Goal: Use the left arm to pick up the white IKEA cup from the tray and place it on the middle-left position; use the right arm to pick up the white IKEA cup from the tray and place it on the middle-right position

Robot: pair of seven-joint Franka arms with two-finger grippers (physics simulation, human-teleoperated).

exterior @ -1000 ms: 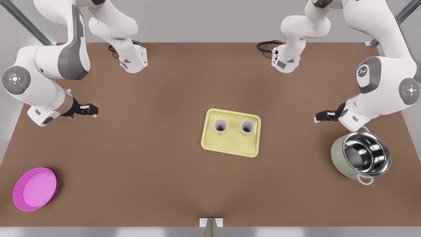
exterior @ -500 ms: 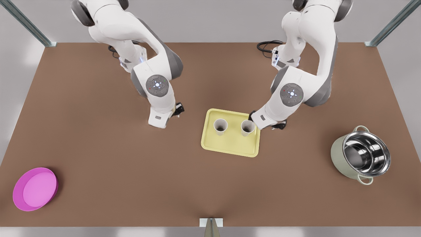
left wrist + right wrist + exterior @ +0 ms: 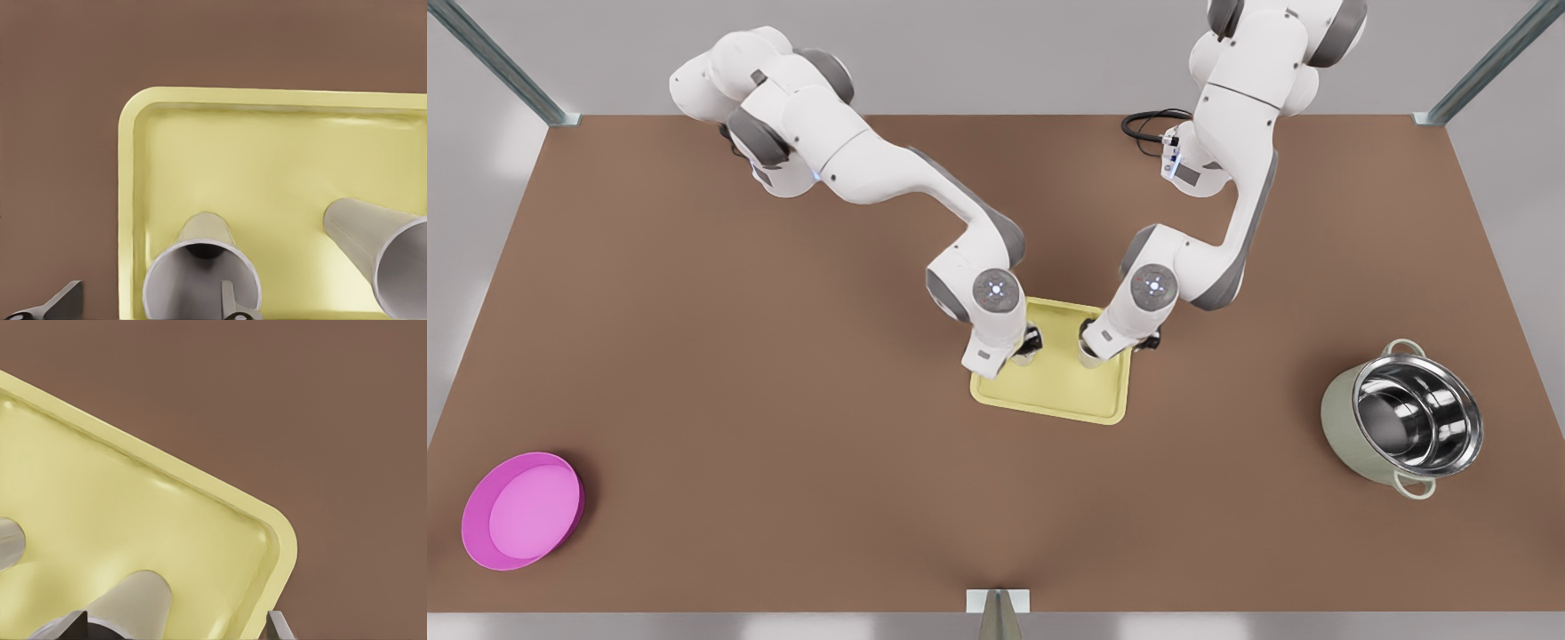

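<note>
The pale yellow tray lies at the table's middle with two white cups on it. In the front view both wrists hang over the cups and hide most of them. My left gripper is open at the left cup: one finger is inside its mouth, the other is outside over the table. My right gripper is open at the right cup, one finger over its mouth, the other out past the tray's edge. The second cup stands beside the left one.
A round magenta dish sits near the front view's left corner. A steel pot with pale green sides stands upright at the front view's right. A black cable coils by the right arm's base.
Both arms swung in from the table's sides to the tray and came down, each gripper now at its own cup. The cups and tray have not moved.
</note>
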